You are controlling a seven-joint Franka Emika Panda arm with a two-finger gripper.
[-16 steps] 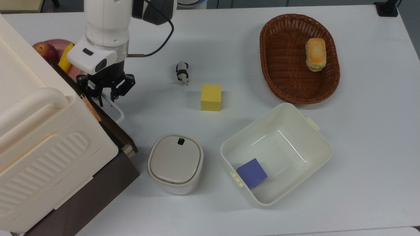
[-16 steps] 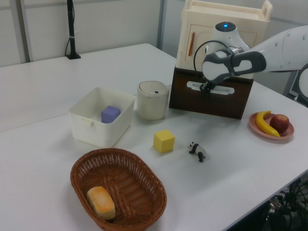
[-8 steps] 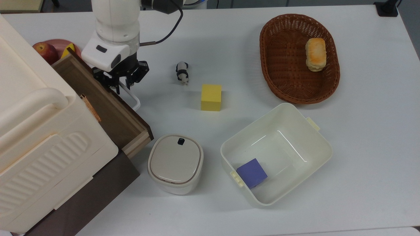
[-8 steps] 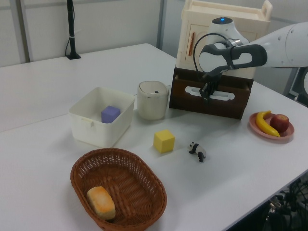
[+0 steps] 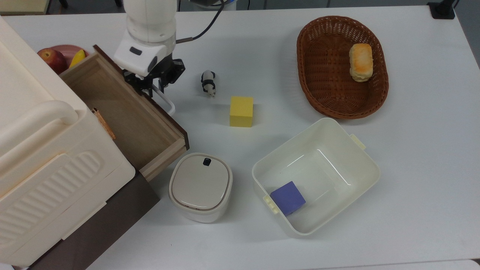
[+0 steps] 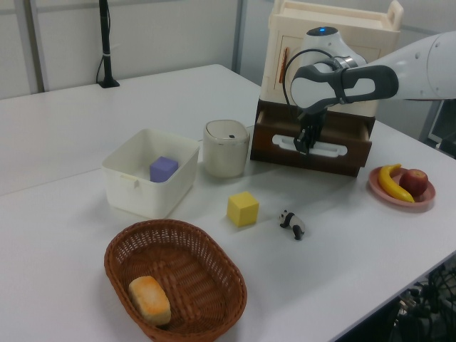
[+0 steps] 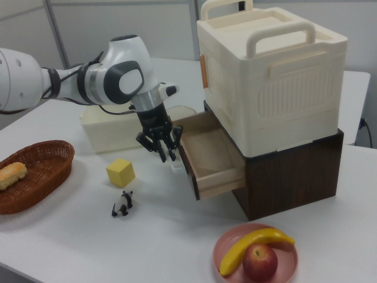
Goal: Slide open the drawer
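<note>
I have my gripper on the white loop handle of the drawer, which is jutting out from under the cream box (light wood inside showing). In the top view, its travel axis is running toward the upper right.

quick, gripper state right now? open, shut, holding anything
Gripper: slightly open at the white loop handle of the wide wooden drawer.

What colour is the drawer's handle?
White; the handle on the drawer shows best in the left view.
</note>
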